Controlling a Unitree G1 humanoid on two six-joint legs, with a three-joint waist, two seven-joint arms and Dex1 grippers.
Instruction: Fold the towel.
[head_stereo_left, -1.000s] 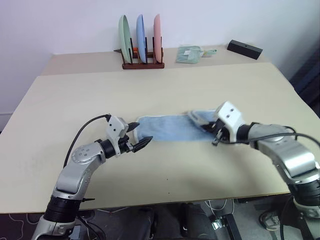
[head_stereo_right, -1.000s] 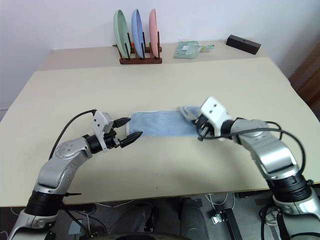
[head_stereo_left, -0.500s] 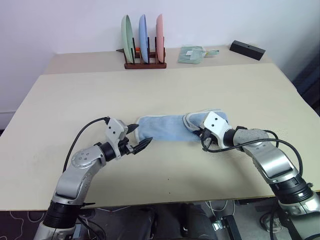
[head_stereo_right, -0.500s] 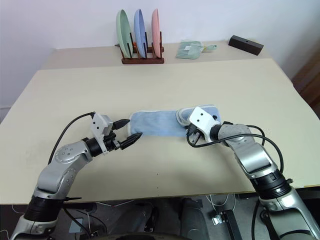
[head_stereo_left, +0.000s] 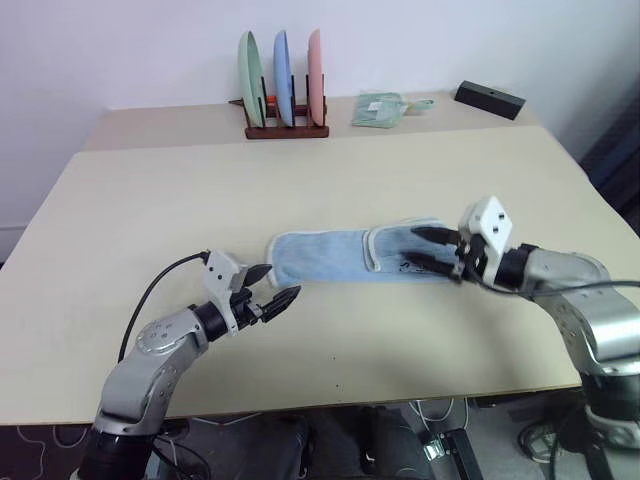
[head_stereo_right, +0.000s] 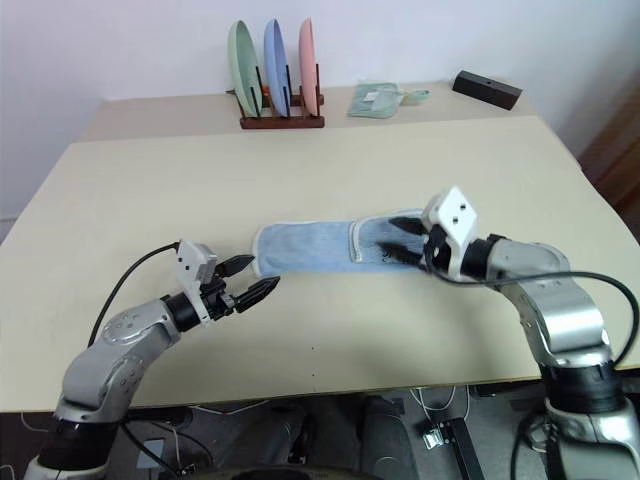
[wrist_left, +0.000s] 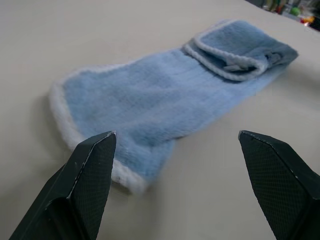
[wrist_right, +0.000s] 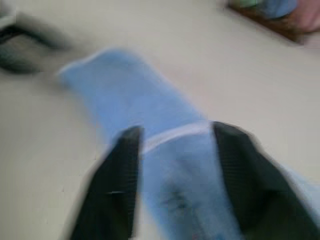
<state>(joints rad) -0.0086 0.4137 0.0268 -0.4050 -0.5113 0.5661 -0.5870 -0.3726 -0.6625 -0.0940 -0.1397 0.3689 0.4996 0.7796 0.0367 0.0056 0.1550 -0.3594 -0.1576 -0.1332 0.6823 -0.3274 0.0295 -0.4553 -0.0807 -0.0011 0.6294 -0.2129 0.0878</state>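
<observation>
Right gripper (head_stereo_left: 432, 248) hovers with its fingers parted over the folded-over end of the light blue towel (head_stereo_left: 330, 255), gripping nothing. From the head views, the towel lies mid-table (head_stereo_left: 150, 200) as a long strip, its right end lapped back; the left gripper (head_stereo_left: 270, 288), wide open and empty, waits just off the towel's left end. The left wrist view shows that white-trimmed end flat between the spread fingers. The right wrist view, blurred, shows the lapped trim. One fold looks done; the left end seems unfolded.
</observation>
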